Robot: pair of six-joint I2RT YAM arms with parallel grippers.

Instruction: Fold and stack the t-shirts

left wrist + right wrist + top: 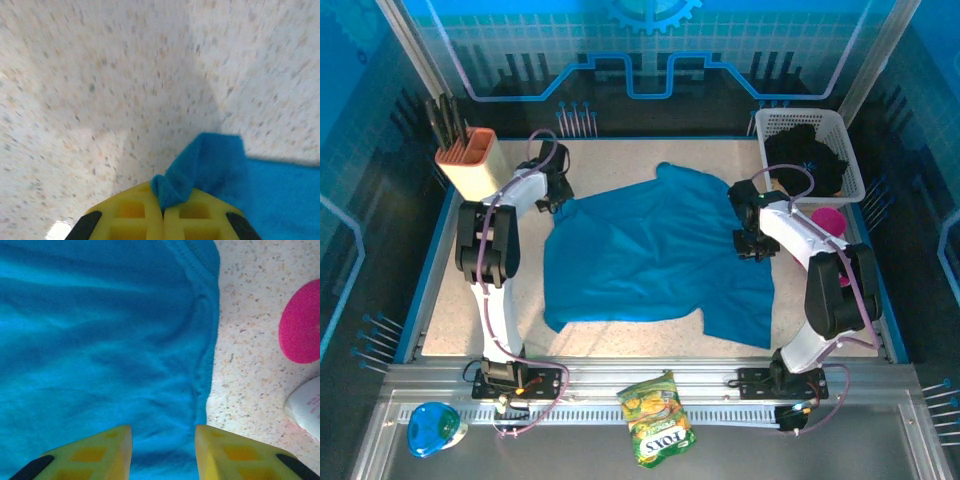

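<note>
At the far right corner of the table (445, 290), a white basket (800, 117) holds the black t-shirt (805, 160), which is crumpled and fills most of it. At the far left corner stands a tan knife block (468, 170) with dark handles (445, 118) sticking out of it. A pink cup (828, 220) sits just beside the basket, along the right edge.

The teal t-shirt (650, 250) lies spread over the middle of the table (not fully flat, its far part is bunched). The left gripper (552, 193) is at the far left corner of this shirt. In the left wrist view its yellow fingers (130, 215) are pressed together and a small fold of the teal cloth is pinched between them, while the rest of the shirt extends to the right over the speckled table. The right gripper (752, 240) is at the right edge of the shirt. In the right wrist view its fingers (107, 450) stand apart with a moderate gap, and the hem of the shirt lies below and between them; whether they touch the cloth I cannot tell.
</note>
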